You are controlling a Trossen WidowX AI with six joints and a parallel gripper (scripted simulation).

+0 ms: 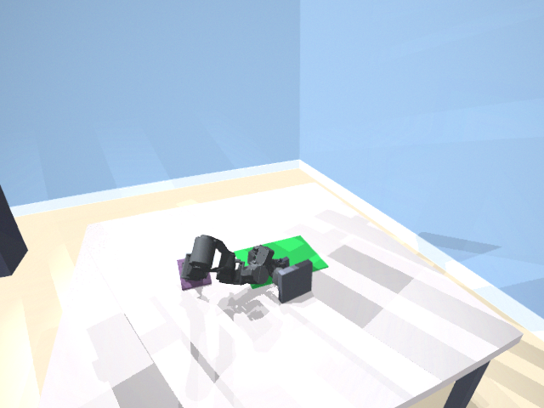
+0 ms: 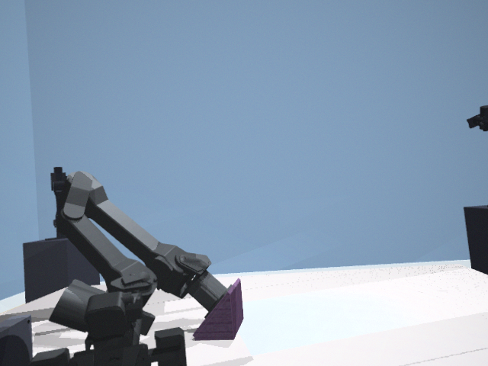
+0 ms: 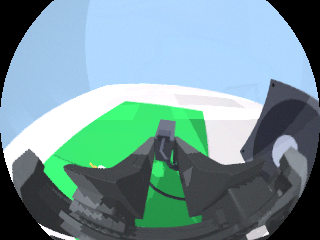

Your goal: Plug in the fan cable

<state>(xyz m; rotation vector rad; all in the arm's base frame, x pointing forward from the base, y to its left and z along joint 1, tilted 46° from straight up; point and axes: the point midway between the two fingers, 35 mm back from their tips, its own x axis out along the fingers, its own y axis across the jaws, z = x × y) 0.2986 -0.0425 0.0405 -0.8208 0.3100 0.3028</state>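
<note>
My gripper (image 3: 165, 143) (image 1: 282, 262) is shut on the fan cable's small grey plug (image 3: 165, 129), which sticks out past the fingertips in the wrist view. The gripper is over the green board (image 3: 107, 135) (image 1: 303, 249). The dark cable (image 3: 170, 196) curves below the plug between the fingers. The dark square fan (image 3: 265, 115) (image 1: 296, 281) stands upright at the right of the wrist view, beside the board. I cannot make out the four-pin header, nor whether the plug touches it. The exterior view does not show the plug.
A purple base (image 1: 202, 284) (image 2: 217, 325) carries the arm at the board's left in the top view. Small yellow and white parts (image 3: 93, 165) show on the board, left of the fingers. Other arms on dark pedestals (image 2: 45, 268) (image 2: 477, 236) stand farther back.
</note>
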